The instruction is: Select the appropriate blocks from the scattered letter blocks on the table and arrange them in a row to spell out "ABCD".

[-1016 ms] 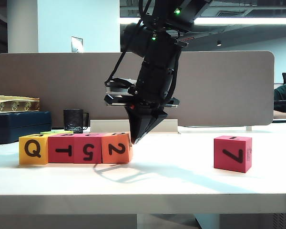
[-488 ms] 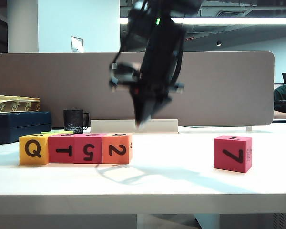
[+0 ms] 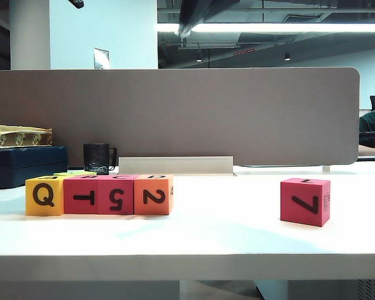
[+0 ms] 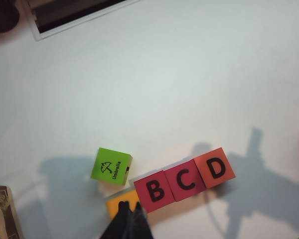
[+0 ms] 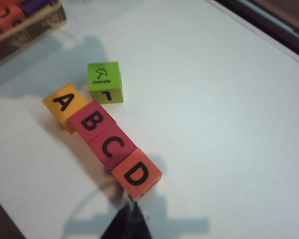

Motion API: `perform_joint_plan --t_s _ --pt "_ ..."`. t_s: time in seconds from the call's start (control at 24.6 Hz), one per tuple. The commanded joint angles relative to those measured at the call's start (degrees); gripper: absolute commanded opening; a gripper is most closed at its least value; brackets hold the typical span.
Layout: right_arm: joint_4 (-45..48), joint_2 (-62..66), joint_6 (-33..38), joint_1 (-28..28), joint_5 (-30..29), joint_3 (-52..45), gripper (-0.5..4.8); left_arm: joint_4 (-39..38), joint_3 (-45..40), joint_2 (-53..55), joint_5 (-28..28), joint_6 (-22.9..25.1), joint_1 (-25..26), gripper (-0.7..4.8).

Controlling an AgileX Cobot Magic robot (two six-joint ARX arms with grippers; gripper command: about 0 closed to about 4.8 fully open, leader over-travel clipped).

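My right gripper (image 5: 131,209), fingers together, is lifting away from orange D block (image 5: 136,173), leaving exterior view.

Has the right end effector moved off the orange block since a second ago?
Yes. It has lifted away from the orange block, up past the grey partition and nearly out of the exterior view; its shut tips now hover above the row.

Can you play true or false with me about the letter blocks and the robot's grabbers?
1. The four blocks in the row spell ABCD on top. True.
2. The green block is part of the row. False: it sits beside it, behind the row's A end.
3. The block marked 7 touches the row. False: it stands alone, far right.
4. The left gripper and right gripper are shut, above the table. True.
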Motion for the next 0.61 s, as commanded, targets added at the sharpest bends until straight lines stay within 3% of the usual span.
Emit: perform_joint_plan --t_s 0.04,0.61 --pt "-1.2 -2.5 0.9 1.0 -0.1 0.2 -0.02 0.5 0.1 -0.3 -0.1 0.6 0.1 -0.06" --pt "-4.2 -3.3 1.5 1.3 -0.1 0.2 -0.01 -1.2 0.1 -0.3 0.0 0.4 0.1 -0.06"
